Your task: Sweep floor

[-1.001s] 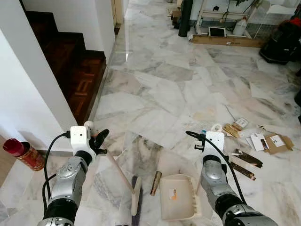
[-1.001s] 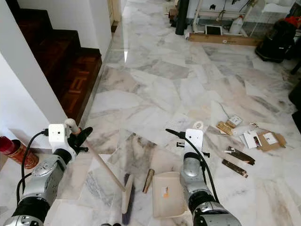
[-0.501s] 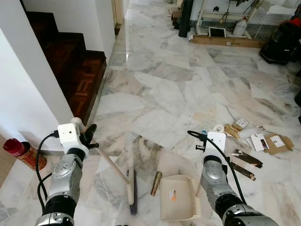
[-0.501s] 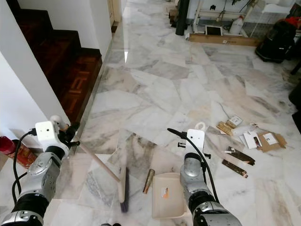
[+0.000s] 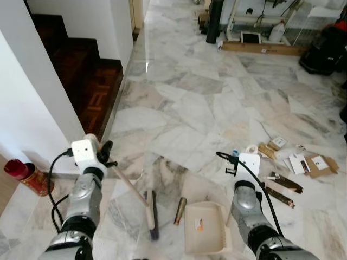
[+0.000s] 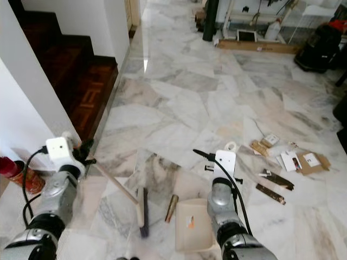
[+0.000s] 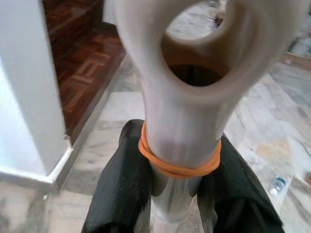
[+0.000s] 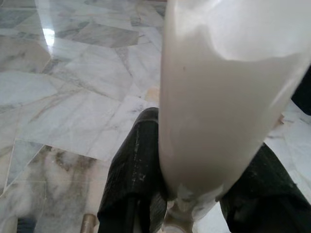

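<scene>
- While the red can (image 5: 24, 176) stands by the white wall at the far left, the left gripper (image 5: 104, 156) is closed around the top of the broom handle (image 5: 129, 186), near the orange rubber band (image 7: 179, 164).
- From this grip the handle slopes down and toward the right, to the broom head (image 5: 152, 213) that rests on the marble floor (image 5: 179, 108).
- The long axis of the broom head runs almost straight away from the robot, so its broad side faces the small brown tube (image 5: 180, 210) just beside it.
- Next comes the cream dustpan (image 5: 205, 226), flat on the floor, its handle up in the right gripper (image 8: 194, 184), which is clamped on it.
- I judge that the step in hand is to sweep the tube into the pan; the next move calls for a short push of the broom to the right while the pan is kept steady.
- Farther right, scraps of cardboard and paper (image 5: 295, 162) lie apart, not yet swept.
</scene>
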### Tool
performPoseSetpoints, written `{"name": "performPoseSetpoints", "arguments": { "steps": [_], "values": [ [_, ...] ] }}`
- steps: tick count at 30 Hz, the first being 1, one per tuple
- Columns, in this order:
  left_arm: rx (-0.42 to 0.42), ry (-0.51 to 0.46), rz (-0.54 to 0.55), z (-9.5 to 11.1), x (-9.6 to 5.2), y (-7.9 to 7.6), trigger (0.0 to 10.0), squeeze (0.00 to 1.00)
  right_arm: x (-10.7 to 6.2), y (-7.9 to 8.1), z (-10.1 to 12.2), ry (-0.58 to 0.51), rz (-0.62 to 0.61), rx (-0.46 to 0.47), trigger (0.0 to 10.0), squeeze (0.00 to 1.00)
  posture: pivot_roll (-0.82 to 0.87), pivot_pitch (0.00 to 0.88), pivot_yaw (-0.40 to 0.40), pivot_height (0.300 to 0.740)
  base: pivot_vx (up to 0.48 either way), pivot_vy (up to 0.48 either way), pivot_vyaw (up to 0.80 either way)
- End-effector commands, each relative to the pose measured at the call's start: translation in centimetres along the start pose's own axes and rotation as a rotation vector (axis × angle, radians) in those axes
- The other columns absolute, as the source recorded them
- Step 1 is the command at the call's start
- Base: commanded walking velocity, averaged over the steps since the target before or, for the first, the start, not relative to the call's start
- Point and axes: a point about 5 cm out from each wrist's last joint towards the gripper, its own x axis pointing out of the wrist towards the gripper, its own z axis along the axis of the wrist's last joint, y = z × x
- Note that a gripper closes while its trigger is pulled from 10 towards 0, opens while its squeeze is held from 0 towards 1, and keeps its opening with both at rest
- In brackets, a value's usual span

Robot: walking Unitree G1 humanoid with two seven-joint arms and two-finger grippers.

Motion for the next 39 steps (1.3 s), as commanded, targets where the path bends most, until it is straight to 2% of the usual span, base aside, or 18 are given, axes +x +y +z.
{"name": "performPoseSetpoints", "arguments": {
  "steps": [1,6,18,25,29,35,39],
  "values": [
    [0.009,0.058,-0.018,-1.2,-0.3,-0.4,10.0,0.00,-0.4,-0.2,-1.1,0.038,0.000,-0.018,10.0,0.00,0.08,0.083,-0.029,0.740,0.000,0.000,0.00],
    [-0.078,0.103,-0.090,-2.0,-0.3,-1.4,10.0,0.00,-0.5,-0.3,-1.3,0.039,-0.001,-0.019,10.0,0.00,0.08,0.097,-0.030,0.740,0.000,0.000,0.00],
    [-0.134,0.156,-0.200,-2.7,-0.6,-1.5,10.0,0.00,-0.6,-0.1,-1.4,0.048,0.009,-0.018,10.0,0.00,0.08,0.112,-0.031,0.740,0.000,0.000,0.00],
    [-0.199,0.136,-0.200,-2.0,-0.4,-0.7,10.0,0.00,-0.6,0.0,-1.4,0.049,0.010,-0.017,10.0,0.00,0.09,0.112,-0.032,0.740,0.000,0.000,0.00],
    [-0.260,0.114,-0.246,-1.2,-0.1,-0.5,10.0,0.00,-0.7,0.2,-1.4,0.052,0.014,-0.014,10.0,0.00,0.10,0.112,-0.031,0.740,0.000,0.000,0.00],
    [-0.297,0.085,-0.282,-0.1,0.2,-0.1,10.0,0.00,-0.6,0.4,-1.2,0.055,0.017,-0.009,10.0,0.00,0.11,0.108,-0.029,0.740,0.000,0.000,0.00],
    [-0.290,0.081,-0.295,0.1,0.2,0.1,10.0,0.00,-0.6,0.5,-1.2,0.055,0.017,-0.005,10.0,0.00,0.12,0.106,-0.028,0.740,0.000,0.000,0.00]
  ]
}}
